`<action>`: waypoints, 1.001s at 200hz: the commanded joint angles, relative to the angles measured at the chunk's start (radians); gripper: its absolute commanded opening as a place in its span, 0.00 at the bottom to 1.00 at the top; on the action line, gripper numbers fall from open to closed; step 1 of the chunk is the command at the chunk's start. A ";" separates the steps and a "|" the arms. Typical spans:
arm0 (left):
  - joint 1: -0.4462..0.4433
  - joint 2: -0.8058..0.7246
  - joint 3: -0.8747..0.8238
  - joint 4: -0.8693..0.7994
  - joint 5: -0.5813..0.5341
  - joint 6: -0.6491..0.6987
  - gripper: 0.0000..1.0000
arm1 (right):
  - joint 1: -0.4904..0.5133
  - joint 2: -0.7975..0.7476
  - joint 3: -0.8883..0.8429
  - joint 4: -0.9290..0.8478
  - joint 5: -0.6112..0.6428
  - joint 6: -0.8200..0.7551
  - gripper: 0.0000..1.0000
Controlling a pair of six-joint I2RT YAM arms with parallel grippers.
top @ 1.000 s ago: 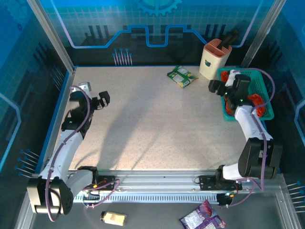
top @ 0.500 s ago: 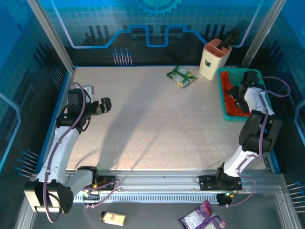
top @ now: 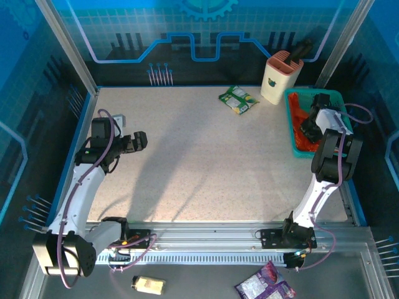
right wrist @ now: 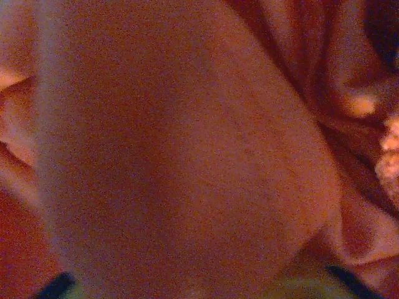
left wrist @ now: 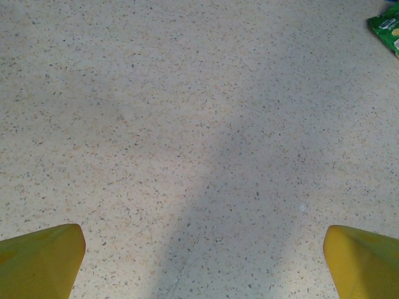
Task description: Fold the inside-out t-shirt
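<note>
T-shirt (top: 303, 141) is bunched in the basket (top: 290, 98) at approx. 2 o'clock on the table (top: 206, 162), not yet out on the flat. Right gripper (top: 310, 128) is down in the basket on the cloth. In the right wrist view the orange cloth (right wrist: 187, 149) sits jammed up close & blurred, so can't tell if the jaws are spread or pinching anything. Left gripper (top: 138, 140) hangs over the table at approx. 9 o'clock, fingers (left wrist: 43, 261) spread wide, nothing btwn them, bare top below. Risks, my read: cloth may catch on the basket's wall, so a pull up drags or tips the basket w/ it. A shallow pinch on one fold could slip & drop the shirt back in or leave it half over the rim. A swing out toward 11 o'clock could knock the beige holder (top: 278, 78), which stands just beside the basket's back-left corner. Basket sits close to the table's 3 o'clock edge w/ a frame post near, so there's little room that side & cloth pulled outward could go over. Room: the whole middle is open for spreading. Green packet (top: 237, 99) at 12 o'clock is well apart from the centre, but a shirt laid too far back would land on it.
</note>
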 commanded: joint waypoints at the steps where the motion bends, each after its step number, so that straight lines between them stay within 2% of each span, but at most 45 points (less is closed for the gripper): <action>1: 0.008 0.010 0.001 0.004 0.036 0.018 0.99 | -0.010 -0.107 -0.028 0.061 -0.005 0.000 0.00; 56: 0.008 0.001 0.001 0.014 0.055 0.012 0.99 | 0.029 -0.331 0.035 0.060 0.002 -0.052 0.00; 107: 0.008 -0.034 -0.016 0.029 0.040 0.011 0.99 | 0.158 -0.434 0.305 -0.026 -0.058 -0.177 0.00; 165: 0.008 -0.053 -0.026 0.047 0.041 0.004 0.99 | 0.465 -0.421 0.615 -0.053 -0.138 -0.239 0.00; 200: 0.008 -0.055 -0.026 0.052 0.040 -0.006 0.99 | 0.692 -0.318 0.782 -0.028 -0.193 -0.236 0.00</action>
